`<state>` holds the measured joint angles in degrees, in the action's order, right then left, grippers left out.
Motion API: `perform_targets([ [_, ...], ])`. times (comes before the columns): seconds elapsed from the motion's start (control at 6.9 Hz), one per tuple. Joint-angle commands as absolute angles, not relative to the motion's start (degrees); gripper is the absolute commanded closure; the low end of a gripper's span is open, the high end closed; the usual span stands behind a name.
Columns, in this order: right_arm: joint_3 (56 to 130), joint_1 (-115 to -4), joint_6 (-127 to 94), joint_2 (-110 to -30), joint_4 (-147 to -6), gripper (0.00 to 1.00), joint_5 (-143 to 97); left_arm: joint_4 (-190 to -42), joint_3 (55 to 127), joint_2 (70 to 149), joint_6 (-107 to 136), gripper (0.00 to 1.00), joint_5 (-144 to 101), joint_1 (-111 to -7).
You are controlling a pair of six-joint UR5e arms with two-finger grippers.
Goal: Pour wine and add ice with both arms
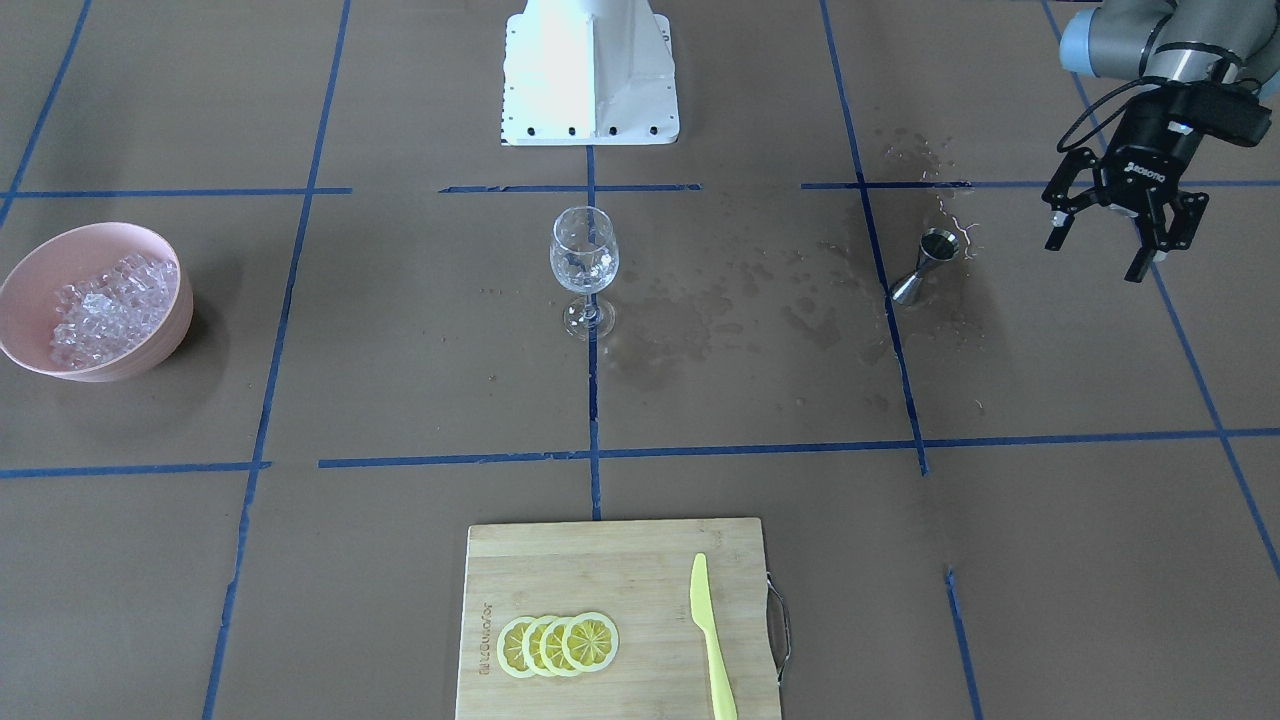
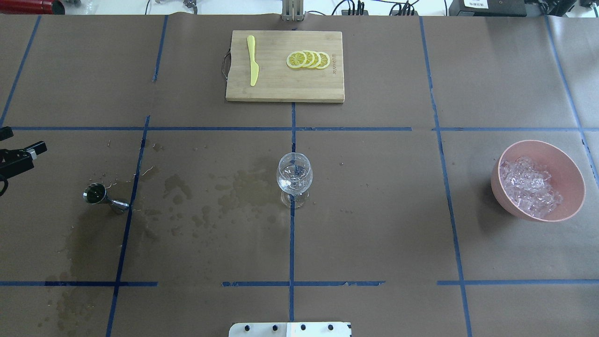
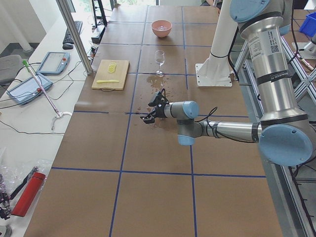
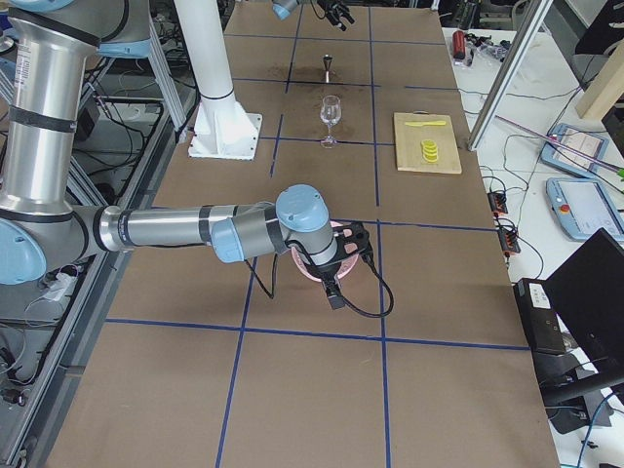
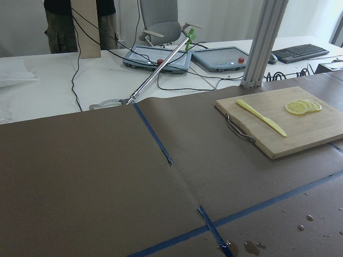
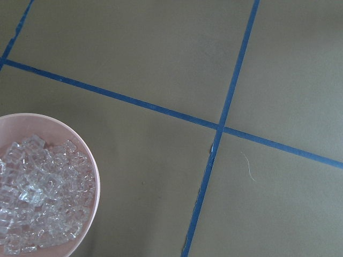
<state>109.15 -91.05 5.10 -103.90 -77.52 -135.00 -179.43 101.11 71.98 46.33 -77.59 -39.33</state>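
A clear wine glass (image 1: 584, 262) stands upright at the table's middle, also in the overhead view (image 2: 295, 177). A steel jigger (image 1: 925, 265) stands upright on wet paper. My left gripper (image 1: 1098, 250) hangs open and empty in the air, apart from the jigger on the side away from the glass; only its edge (image 2: 16, 157) shows overhead. A pink bowl (image 1: 165, 262) holds the ice (image 1: 105, 305), which also shows in the right wrist view (image 6: 37, 201). My right gripper (image 4: 341, 258) hovers over the bowl (image 4: 317, 274); it is open.
A wooden cutting board (image 1: 580, 570) with several lemon slices (image 1: 558, 645) and a yellow knife (image 1: 712, 640) lies at the operators' side. Wet stains (image 1: 720, 320) spread between glass and jigger. The white robot base (image 1: 590, 75) stands behind the glass.
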Motion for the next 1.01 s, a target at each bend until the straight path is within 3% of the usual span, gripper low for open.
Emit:
perform_targets([
  [0.0,109.25,-91.05,5.1,-103.97,-77.52,0.0,-134.91,-179.39,101.08,71.37,47.37,0.0,-57.3,-25.81],
  [0.87,109.25,-91.14,5.1,-104.06,-77.52,0.0,-134.91,-179.12,101.25,73.73,47.37,0.0,-33.24,-6.79],
])
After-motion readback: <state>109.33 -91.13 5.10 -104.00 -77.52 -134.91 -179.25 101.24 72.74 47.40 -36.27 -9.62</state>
